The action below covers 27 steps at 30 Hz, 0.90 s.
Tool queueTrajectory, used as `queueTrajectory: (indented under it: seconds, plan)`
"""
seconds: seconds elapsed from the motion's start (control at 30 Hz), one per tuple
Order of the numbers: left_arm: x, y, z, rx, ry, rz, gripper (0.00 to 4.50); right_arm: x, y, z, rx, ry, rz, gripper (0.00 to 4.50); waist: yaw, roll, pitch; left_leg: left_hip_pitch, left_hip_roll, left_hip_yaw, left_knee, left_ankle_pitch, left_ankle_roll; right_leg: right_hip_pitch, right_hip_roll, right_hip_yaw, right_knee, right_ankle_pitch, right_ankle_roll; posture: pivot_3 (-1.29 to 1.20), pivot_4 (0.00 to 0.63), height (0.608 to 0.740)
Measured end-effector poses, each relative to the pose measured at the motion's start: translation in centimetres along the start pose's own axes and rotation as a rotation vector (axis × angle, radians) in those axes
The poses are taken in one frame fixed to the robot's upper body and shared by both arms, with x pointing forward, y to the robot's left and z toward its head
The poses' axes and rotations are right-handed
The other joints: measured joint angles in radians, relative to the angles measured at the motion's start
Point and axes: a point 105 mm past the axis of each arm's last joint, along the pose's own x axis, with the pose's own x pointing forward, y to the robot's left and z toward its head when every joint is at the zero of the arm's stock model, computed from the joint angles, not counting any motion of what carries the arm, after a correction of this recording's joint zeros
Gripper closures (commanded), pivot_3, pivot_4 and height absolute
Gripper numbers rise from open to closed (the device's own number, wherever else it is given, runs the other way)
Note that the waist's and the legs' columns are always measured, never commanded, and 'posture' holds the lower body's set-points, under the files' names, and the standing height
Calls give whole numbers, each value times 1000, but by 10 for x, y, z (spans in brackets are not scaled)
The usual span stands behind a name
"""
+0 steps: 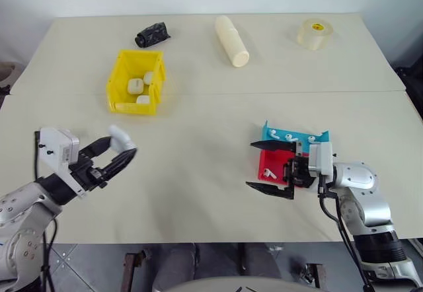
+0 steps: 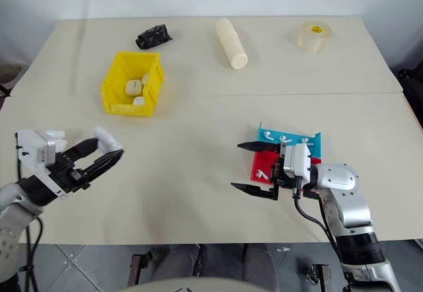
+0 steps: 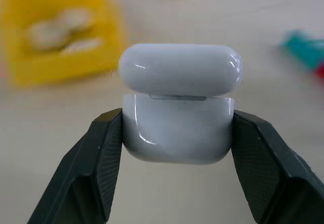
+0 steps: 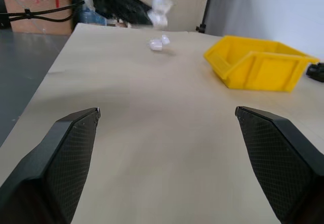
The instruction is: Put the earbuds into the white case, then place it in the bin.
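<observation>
**A:** What's your left gripper [image 1: 122,152] doing?

**B:** It's clamped on a case [image 3: 177,127]. My two fingers [image 3: 96,158] press its sides, and the lid is flipped up above the body. I hold it in the air over the near left part of the table [image 1: 198,193].

**A:** And the right gripper [image 1: 272,168]?

**B:** Spread wide, with nothing between the fingers. It hangs over the blue tray [image 1: 294,135] and the red tray [image 1: 269,168], fingers pointing toward my left arm.

**A:** Where are the earbuds?

**B:** A few earbuds [image 1: 289,137] lie in the blue tray, and at least one sits in the red one. I can't tell whether any are inside the held case.

**A:** The bin?

**B:** The bin [image 1: 119,84] stands on the left half of the table, well beyond my left gripper. White cases [image 1: 137,84] already lie in it.

**A:** Anything else up there?

**B:** Along the far edge: a black crumpled thing [image 1: 152,34], a cream cylinder [image 1: 232,40] and a tape roll [image 1: 313,33].
</observation>
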Motion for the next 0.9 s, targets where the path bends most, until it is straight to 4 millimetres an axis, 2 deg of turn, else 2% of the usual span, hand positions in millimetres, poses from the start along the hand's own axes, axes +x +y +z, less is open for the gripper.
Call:
queueTrajectory:
  seconds: [0.1,0.2,0.33,0.43,0.53,0.63,0.77,0.9]
  plan:
    - [22,-25,9,28,-89,-238,1712,-13,-4,6,-31,36,-58,0,4,0,0,0,0,0,0,0,0,0,0,0,0,0,0,0,150,740]
    - [38,-37,3,26,-121,-400,1712,-32,1,8,-29,91,-131,0,5,0,0,0,0,0,-1,0,0,0,1,0,0,0,0,0,150,740]
    - [62,-45,-13,73,-168,-522,1712,-54,14,8,-6,154,-225,0,7,0,0,0,0,1,0,0,1,0,1,0,0,0,1,0,150,740]
    - [82,-55,-18,153,-252,-594,1712,-78,20,12,-11,239,-304,0,8,0,0,0,0,2,0,0,1,0,1,0,0,1,1,0,150,740]
    - [91,-72,-22,201,-350,-687,1712,-108,25,15,7,358,-381,0,8,0,0,0,0,3,0,-1,2,1,2,0,0,1,1,0,150,740]
    - [100,-81,-25,200,-416,-722,1712,-128,30,18,39,435,-429,0,4,-1,0,1,0,5,0,-1,2,1,3,1,0,1,2,0,150,740]
    - [112,-93,-21,157,-513,-732,1712,-142,33,21,94,555,-420,0,6,-1,0,1,0,6,1,-1,3,1,3,2,0,1,3,0,150,740]
    - [114,-100,-18,130,-541,-757,1712,-133,23,26,155,724,-344,0,3,-1,0,1,1,7,1,-1,4,0,4,3,0,1,3,0,150,740]
